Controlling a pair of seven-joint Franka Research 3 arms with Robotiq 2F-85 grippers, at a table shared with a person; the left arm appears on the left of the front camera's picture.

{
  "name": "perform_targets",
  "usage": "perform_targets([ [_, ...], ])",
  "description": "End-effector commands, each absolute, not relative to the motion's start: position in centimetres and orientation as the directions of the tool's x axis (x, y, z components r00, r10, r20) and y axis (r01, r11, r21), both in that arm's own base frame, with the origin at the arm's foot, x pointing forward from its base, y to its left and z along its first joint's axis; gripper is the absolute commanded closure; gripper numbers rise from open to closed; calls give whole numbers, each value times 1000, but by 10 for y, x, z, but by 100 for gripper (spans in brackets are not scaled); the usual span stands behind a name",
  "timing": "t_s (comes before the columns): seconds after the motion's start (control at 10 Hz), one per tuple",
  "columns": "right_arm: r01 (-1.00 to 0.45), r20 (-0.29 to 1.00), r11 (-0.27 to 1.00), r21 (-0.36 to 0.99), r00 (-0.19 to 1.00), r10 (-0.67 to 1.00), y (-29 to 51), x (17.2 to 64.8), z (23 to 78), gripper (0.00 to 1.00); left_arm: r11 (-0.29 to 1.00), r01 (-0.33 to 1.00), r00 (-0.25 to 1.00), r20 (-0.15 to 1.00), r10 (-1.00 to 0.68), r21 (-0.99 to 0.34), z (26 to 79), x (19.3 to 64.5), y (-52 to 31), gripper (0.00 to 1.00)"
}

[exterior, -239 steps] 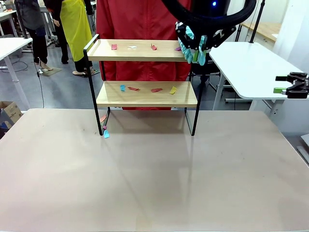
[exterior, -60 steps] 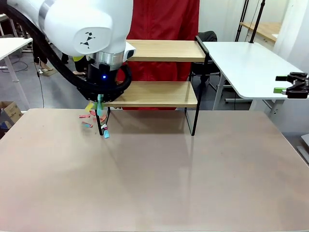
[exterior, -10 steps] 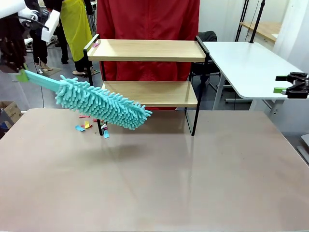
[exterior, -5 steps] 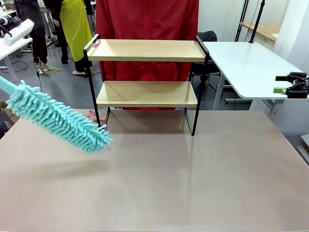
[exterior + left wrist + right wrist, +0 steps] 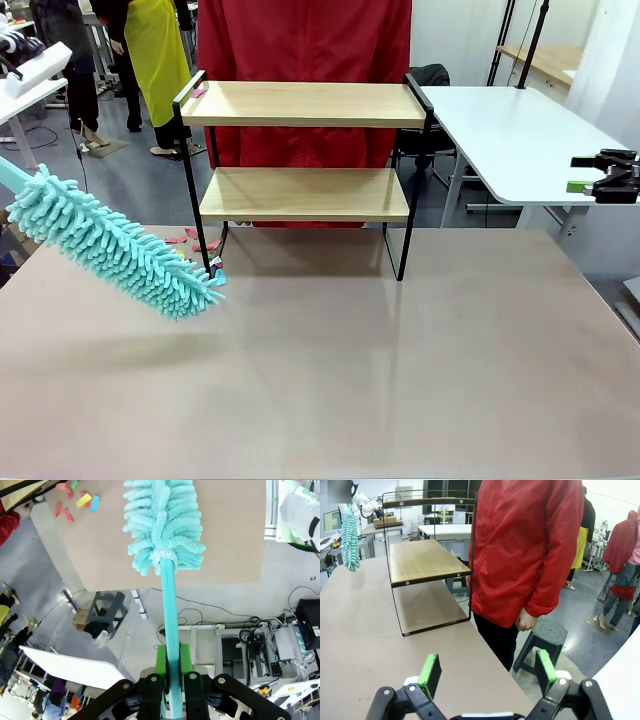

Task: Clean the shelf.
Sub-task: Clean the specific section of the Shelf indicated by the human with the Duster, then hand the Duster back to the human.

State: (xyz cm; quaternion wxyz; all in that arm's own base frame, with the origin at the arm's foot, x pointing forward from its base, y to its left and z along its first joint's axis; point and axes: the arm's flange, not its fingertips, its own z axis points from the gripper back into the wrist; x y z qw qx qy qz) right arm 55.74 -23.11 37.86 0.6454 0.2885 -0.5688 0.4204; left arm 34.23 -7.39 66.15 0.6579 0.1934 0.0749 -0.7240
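Shelf (image 5: 305, 150) stands at the far middle of the brown table (image 5: 330, 380), both wooden boards bare except a small pink scrap (image 5: 199, 91) at the far-left corner of the top board. Person in a red jacket (image 5: 300, 40) stands directly behind it, touching or nearly touching the far table edge.

Coloured paper scraps (image 5: 195, 238) lie on the table around the shelf's left legs, just left of the frame; the left wrist view shows them as a loose cluster (image 5: 75, 497) of red, yellow and blue bits near the table's far edge.

Left gripper (image 5: 169, 680) is clamped on the teal handle of the duster (image 5: 110, 245), green pads pressed to both sides of it. The duster head hangs tilted over the left edge of the table, tip lowest, just left of the scraps and near the shelf's left legs.

Right gripper (image 5: 487, 672) has its jaws wide apart, nothing between them, off the table's right side.

Near and right parts of the table lie open. A white table (image 5: 520, 130) stands beyond the far-right corner.
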Motion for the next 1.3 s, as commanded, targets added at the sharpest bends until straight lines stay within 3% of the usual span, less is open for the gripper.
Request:
perform_targets([
  [0.0, -870, 975, 484, -95, 16, 220, -228, 558, 385, 0, -115, 983, -53, -372, -927, 146, 663, 341, -72, 87],
  [1.2, -870, 975, 484, -95, 16, 220, -228, 558, 385, 0, -115, 983, -53, -372, -927, 146, 663, 341, -72, 87],
])
